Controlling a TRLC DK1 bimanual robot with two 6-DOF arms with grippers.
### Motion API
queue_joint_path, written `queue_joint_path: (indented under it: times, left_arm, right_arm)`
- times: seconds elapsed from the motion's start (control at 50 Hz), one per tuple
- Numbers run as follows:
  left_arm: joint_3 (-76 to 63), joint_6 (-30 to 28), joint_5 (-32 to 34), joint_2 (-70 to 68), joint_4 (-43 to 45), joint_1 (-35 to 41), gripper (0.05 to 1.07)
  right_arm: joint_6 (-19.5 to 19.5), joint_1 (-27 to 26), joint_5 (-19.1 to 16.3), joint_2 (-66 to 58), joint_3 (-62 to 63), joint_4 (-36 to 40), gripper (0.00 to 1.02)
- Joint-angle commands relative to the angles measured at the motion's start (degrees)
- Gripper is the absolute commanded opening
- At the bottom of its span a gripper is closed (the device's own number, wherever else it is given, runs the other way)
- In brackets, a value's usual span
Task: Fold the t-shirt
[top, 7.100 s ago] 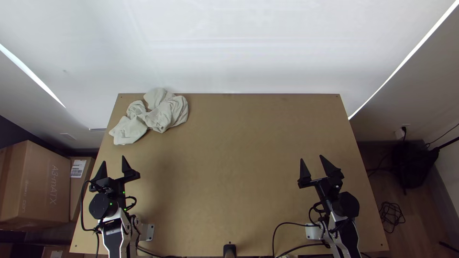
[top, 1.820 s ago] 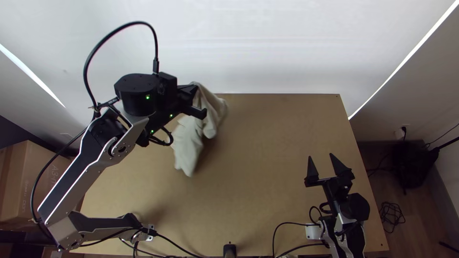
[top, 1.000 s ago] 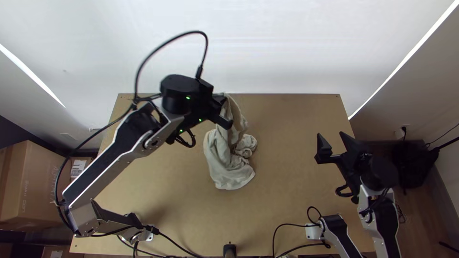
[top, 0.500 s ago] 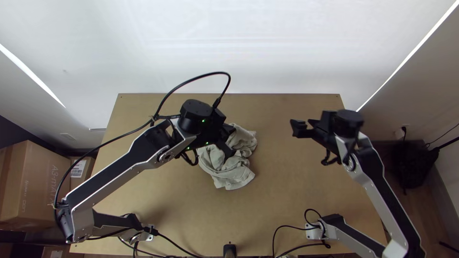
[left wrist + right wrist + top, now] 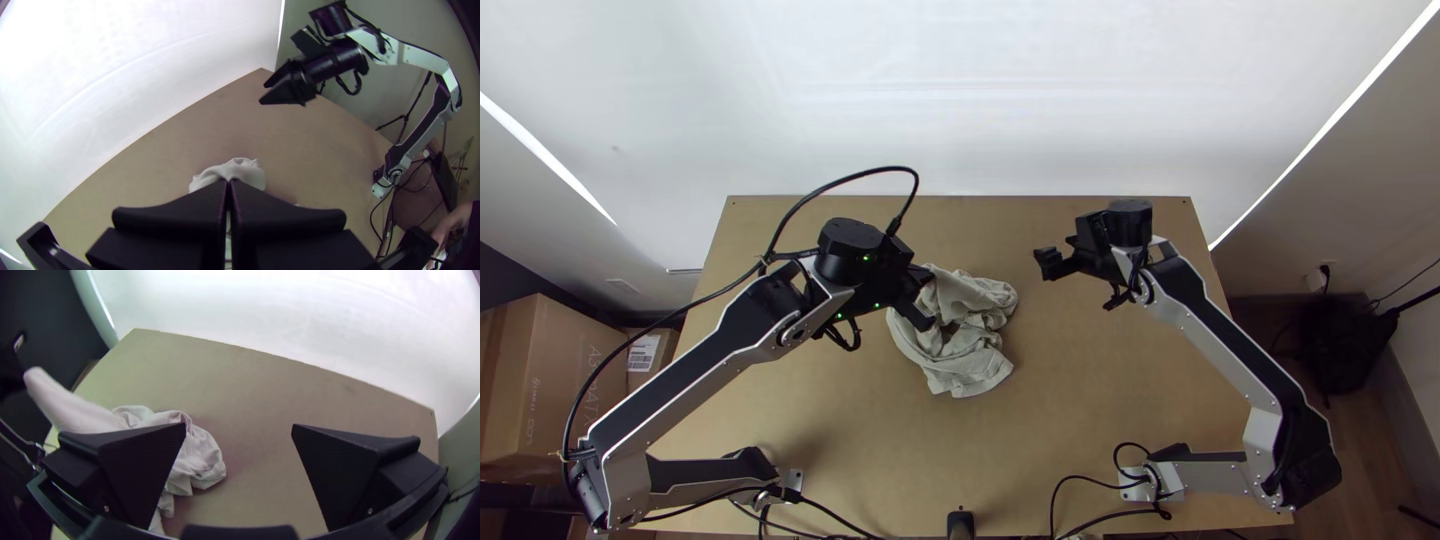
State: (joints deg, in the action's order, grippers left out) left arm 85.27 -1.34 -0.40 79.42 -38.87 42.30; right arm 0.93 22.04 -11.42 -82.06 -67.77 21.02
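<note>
Top view, clock on table centre, 12 = far edge. Light wooden table (image 5: 1080,420), flat top, small dark hole near each far corner, 10 and 2. Pale t-shirt (image 5: 975,365) on it, just 12-side of centre, bunched, creased, not spread. Its 10 o'clock end is lifted off the wood, rest lies down. Left arm base plate (image 5: 793,482) at 8, right arm base plate (image 5: 1132,487) at 4. Black cables (image 5: 1053,500) by both plates, running toward 6. Small black part (image 5: 960,522) at 6, near edge.
</note>
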Motion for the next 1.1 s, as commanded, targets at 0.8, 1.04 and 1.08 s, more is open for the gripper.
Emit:
queue_joint_path:
  times: [0.8,1.04,1.08]
  left_arm:
    - [-1.16,2.31,0.58,-4.97,1.78,-3.37,0.08]
    - [-1.16,2.40,0.58,-5.68,1.43,-2.84,0.08]
    - [-1.25,2.49,0.58,-5.76,1.34,-2.84,0.08]
  right_arm:
    - [8.74,8.72,-27.95,-8.55,-8.52,3.77,0.95]
    - [6.54,10.92,-28.04,-15.76,-15.82,2.10,0.89]
    - [6.01,11.27,-28.04,-16.46,-16.61,1.48,0.86]
